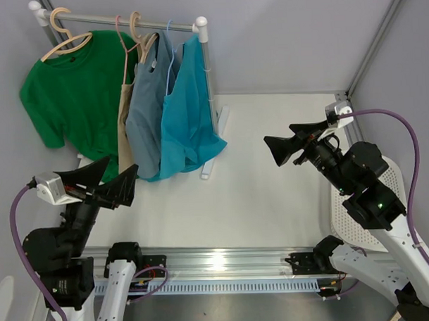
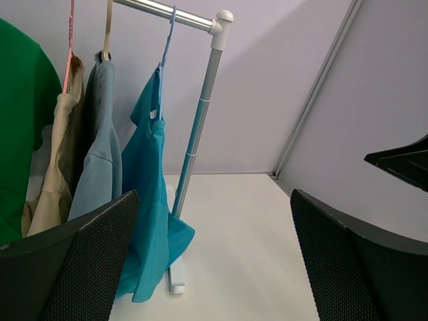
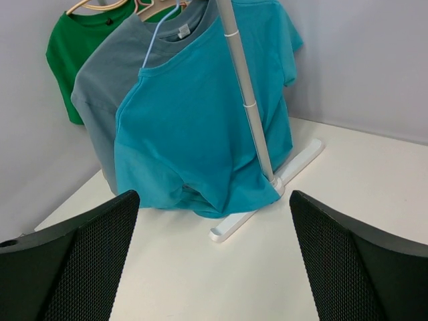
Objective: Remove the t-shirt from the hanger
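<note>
Blue is the shirt that both my wrist cameras point at. The blue t-shirt [image 1: 188,115] hangs on a thin blue hanger [image 2: 167,39] at the right end of the rail [image 1: 111,20]. It is just beside the white post [image 1: 208,76]. It is the last shirt in the row, so nothing blocks it on the right side. That is why I think it is the one to take off, but I cannot be sure. More clothes hang to its left: a grey-blue shirt [image 1: 146,113], a tan one [image 1: 124,114] and a green t-shirt [image 1: 75,95] at the far left.

The blue t-shirt is long. Its bottom edge reaches down to the table [image 1: 272,194] by the foot of the rack [image 3: 267,200].

My left gripper [image 1: 109,180] is at the near left, high, and close to the hanging clothes. Its fingers [image 2: 73,267] are spread wide and hold nothing. My right gripper [image 1: 293,142] is out to the right, well apart from the rack, up over the table. Its fingers [image 3: 73,267] are spread wide too, and they are empty.

I think I hold them wide so cloth can go between them. Both face the rack, one from each side, so one could hold the hanger while the other pulls the shirt. Nothing has been grabbed yet.
</note>
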